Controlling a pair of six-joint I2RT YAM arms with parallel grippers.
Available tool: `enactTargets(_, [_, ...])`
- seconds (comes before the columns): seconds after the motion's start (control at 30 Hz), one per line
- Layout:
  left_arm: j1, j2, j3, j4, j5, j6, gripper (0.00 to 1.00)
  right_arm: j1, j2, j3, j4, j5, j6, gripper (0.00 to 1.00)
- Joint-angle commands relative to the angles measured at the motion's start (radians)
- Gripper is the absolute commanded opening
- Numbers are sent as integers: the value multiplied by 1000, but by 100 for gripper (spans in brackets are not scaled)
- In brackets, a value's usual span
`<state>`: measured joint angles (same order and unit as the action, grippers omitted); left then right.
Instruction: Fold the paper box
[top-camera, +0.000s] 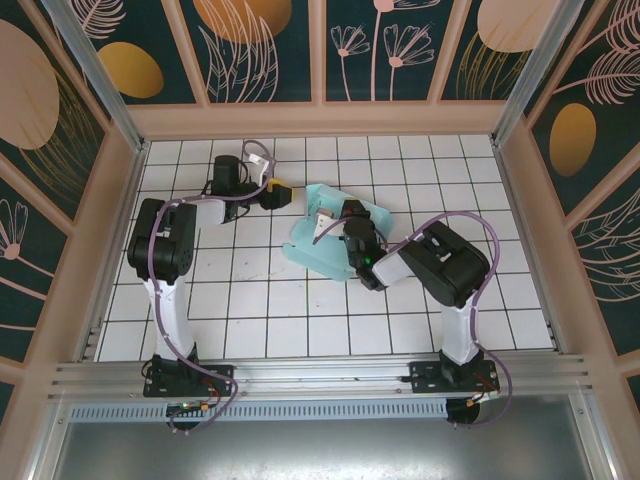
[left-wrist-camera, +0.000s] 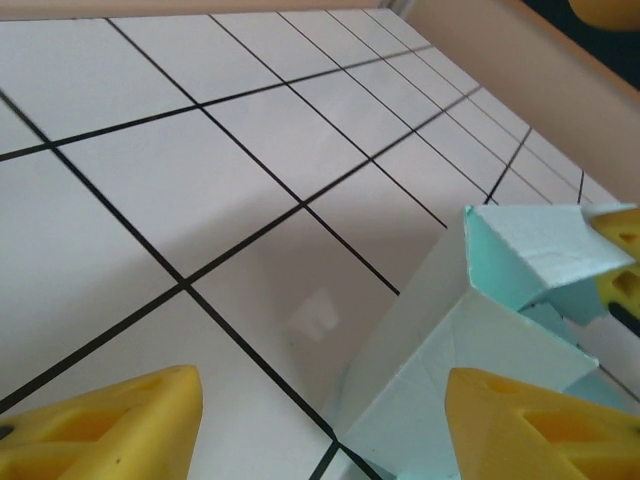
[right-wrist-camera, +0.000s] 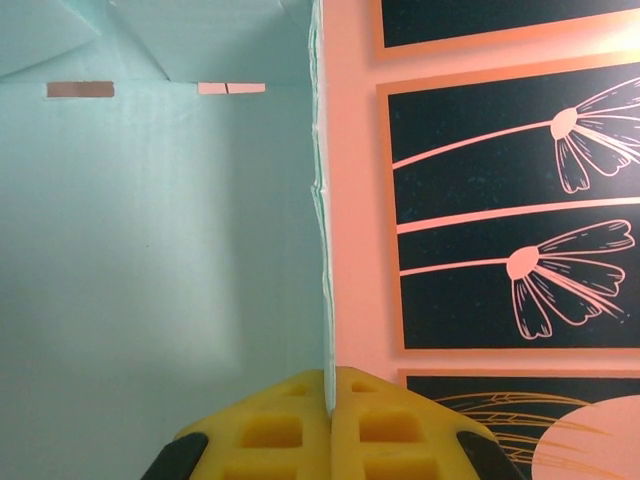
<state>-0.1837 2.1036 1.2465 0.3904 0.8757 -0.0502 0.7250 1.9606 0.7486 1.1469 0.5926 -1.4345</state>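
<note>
The paper box (top-camera: 325, 240), pale aqua card partly raised into walls, sits mid-table. My right gripper (top-camera: 345, 228) is shut on one upright wall of it; in the right wrist view the yellow pads (right-wrist-camera: 290, 430) pinch the card's thin edge (right-wrist-camera: 322, 250), with the aqua panel (right-wrist-camera: 150, 250) spreading to the left. My left gripper (top-camera: 280, 192) hovers just left of the box, open; its yellow fingertips (left-wrist-camera: 120, 425) stand wide apart over the tiles, the box corner (left-wrist-camera: 470, 330) rising near the right one.
White tiled floor (top-camera: 250, 290) with black grid lines surrounds the box. Peach walls with dark floral panels (top-camera: 370, 50) close in the back and sides. A metal rail (top-camera: 320, 375) runs along the near edge by the arm bases.
</note>
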Motion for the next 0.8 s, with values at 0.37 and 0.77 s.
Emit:
enactTargets(0.37, [-9,-183,-281,127,50,25,72,0,-158,-92,-62,-157,135,0])
enactTargets(0.77, [-22,-320,-573,340,3,-93,72,113,-202,-173,-17,-100,88,0])
